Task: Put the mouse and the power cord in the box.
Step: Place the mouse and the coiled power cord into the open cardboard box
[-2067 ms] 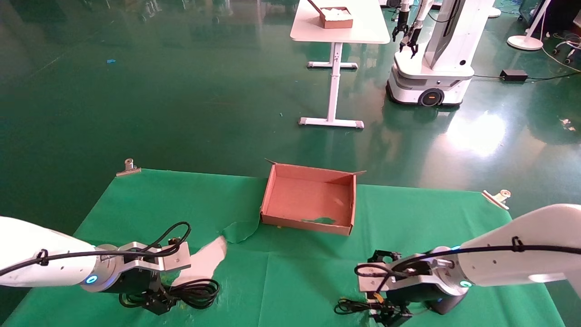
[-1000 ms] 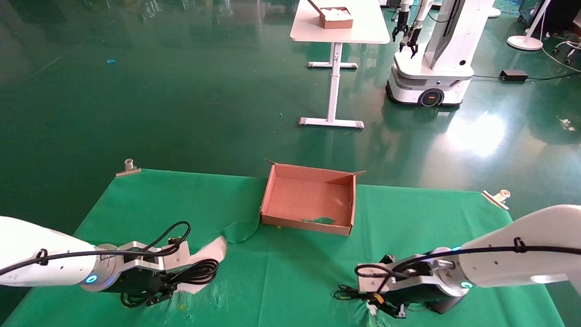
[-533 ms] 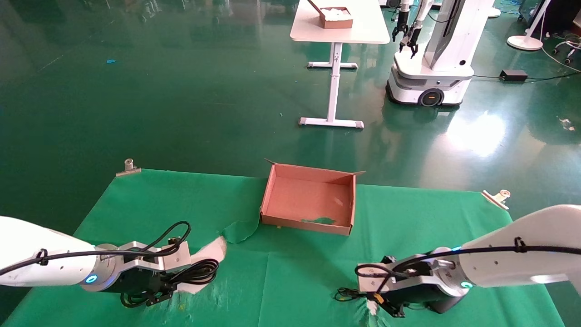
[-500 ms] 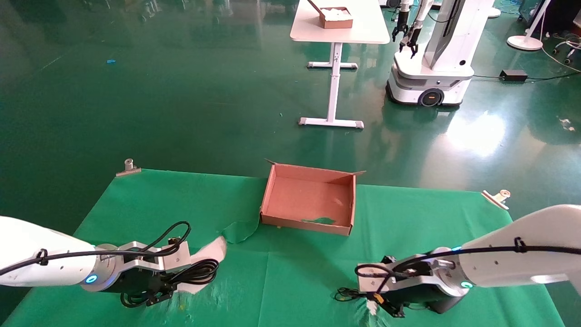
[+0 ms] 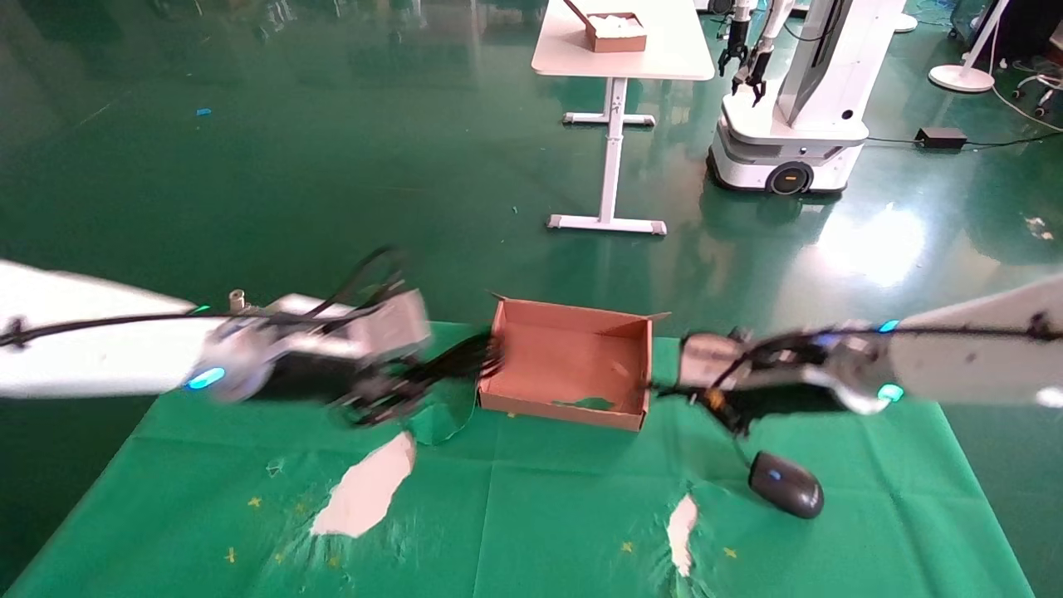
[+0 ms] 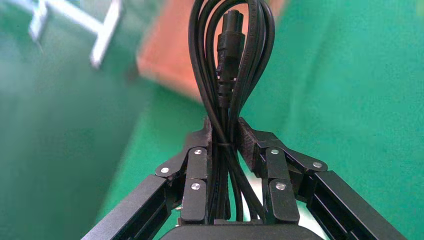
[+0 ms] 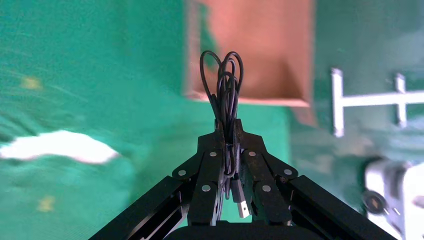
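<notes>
Covering the table, torn green cloth (image 5: 531, 515) meets glossy green floor (image 5: 332, 166).

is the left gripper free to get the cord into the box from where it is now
Probably yes. The left gripper is shut on the cord, raised beside the box's left wall; the box is open-topped and empty, and the right gripper is beside its right wall.

Right gripper (image 7: 226, 131) clamped on bundled thin mouse cable (image 7: 226, 85), USB plug (image 7: 241, 202) dangling between fingers; box (image 7: 250, 55) beyond, green-covered bench (image 7: 100, 75) beneath.
</notes>
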Controlling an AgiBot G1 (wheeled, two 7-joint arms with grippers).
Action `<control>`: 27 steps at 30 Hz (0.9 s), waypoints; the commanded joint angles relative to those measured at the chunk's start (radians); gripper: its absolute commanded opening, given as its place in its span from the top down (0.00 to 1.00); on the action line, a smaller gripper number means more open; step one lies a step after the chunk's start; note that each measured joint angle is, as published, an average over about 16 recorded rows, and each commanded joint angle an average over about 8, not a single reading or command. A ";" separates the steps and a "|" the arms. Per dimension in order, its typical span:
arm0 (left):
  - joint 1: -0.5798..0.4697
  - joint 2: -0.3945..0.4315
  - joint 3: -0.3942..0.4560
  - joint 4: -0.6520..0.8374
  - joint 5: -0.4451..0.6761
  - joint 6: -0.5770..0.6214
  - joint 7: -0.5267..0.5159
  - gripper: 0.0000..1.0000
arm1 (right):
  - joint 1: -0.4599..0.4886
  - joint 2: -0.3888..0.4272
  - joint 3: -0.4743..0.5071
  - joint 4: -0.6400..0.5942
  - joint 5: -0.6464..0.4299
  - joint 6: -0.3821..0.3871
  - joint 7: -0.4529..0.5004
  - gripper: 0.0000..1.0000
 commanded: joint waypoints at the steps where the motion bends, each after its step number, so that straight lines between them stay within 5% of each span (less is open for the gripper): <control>1: -0.022 0.043 -0.011 -0.005 -0.020 -0.023 0.002 1.00 | 0.023 0.011 0.010 -0.008 -0.006 0.014 0.007 1.00; 7: -0.022 0.212 0.042 0.124 0.017 -0.198 0.142 1.00 | 0.080 0.065 0.025 0.005 -0.037 0.024 0.024 1.00; 14: 0.025 0.274 0.272 0.224 0.046 -0.456 0.307 0.99 | 0.109 0.149 0.039 0.095 -0.048 -0.025 0.075 1.00; 22: 0.021 0.275 0.479 0.270 -0.002 -0.599 0.248 0.00 | 0.095 0.210 0.043 0.207 -0.061 -0.067 0.142 1.00; 27: -0.002 0.274 0.563 0.275 -0.044 -0.632 0.211 0.00 | 0.082 0.211 0.042 0.236 -0.065 -0.066 0.166 1.00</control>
